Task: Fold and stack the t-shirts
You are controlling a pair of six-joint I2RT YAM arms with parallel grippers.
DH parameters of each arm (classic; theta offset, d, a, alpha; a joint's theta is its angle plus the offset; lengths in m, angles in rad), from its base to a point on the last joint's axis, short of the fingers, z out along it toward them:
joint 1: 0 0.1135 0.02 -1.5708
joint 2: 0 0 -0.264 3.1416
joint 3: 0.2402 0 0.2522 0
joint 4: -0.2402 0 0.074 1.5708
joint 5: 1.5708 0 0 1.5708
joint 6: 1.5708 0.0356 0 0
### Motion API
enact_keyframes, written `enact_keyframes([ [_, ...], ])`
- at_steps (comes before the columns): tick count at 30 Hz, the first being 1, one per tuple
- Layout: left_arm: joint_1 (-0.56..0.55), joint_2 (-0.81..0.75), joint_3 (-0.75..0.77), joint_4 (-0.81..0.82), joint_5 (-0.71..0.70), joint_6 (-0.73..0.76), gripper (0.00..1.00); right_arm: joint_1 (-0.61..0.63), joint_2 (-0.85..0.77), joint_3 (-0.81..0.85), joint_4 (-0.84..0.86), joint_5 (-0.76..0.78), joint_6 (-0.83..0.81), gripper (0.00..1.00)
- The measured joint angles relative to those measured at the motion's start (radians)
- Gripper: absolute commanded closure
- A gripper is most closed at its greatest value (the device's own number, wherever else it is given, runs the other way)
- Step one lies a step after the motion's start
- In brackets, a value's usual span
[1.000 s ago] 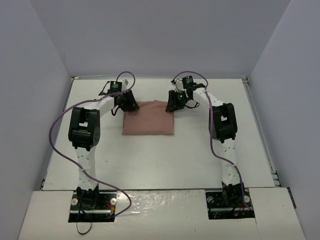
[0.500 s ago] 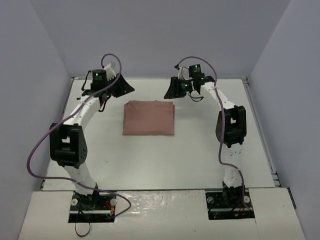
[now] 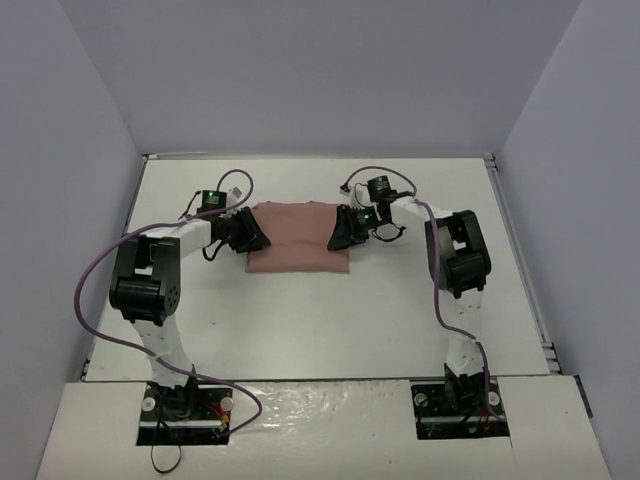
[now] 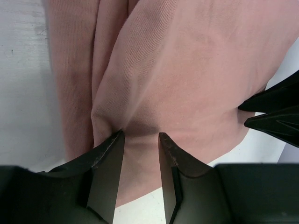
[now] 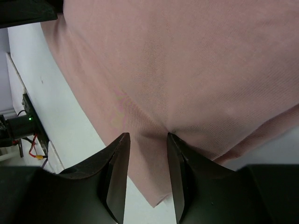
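The dusty-pink t-shirt (image 3: 298,240) lies folded into a small rectangle at the middle back of the white table, plain side up; no chest graphic shows. My left gripper (image 3: 250,232) is down on its left edge. In the left wrist view the gripper (image 4: 140,137) has its jaws a little apart, with pink cloth (image 4: 187,70) bunched up against the left fingertip. My right gripper (image 3: 343,230) is down on the shirt's right edge. In the right wrist view the gripper (image 5: 148,137) is also a little apart, astride a fold of the shirt (image 5: 187,60) near a corner.
The white table (image 3: 300,320) is walled in grey on three sides. Purple cables loop from both arms. The right gripper's black tips show at the right of the left wrist view (image 4: 273,112).
Both grippers were lifted off and back from the shirt half a second ago. They have come down and inward onto its left and right edges. The shirt has stayed in place.
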Motion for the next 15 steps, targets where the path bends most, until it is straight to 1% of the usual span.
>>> enact_keyframes([
  [4, 0.0, -0.009, 0.022, -0.044, -0.019, 0.026, 0.67, -0.003, -0.018, -0.008, 0.016, 0.032, 0.001, 0.64],
  [7, 0.0, -0.058, 0.056, -0.123, -0.059, 0.063, 0.67, -0.003, -0.09, -0.037, 0.01, 0.118, 0.005, 0.62],
  [9, 0.0, -0.122, 0.09, -0.195, -0.101, 0.101, 0.62, -0.006, -0.185, -0.056, 0.0, 0.189, 0.011, 0.6],
  [12, 0.0, -0.252, 0.178, -0.313, -0.186, 0.171, 0.53, -0.012, -0.379, -0.069, -0.014, 0.304, 0.022, 0.51],
  [15, 0.001, -0.4, 0.284, -0.407, -0.287, 0.243, 0.38, -0.019, -0.594, -0.071, -0.007, 0.415, 0.036, 0.38],
])
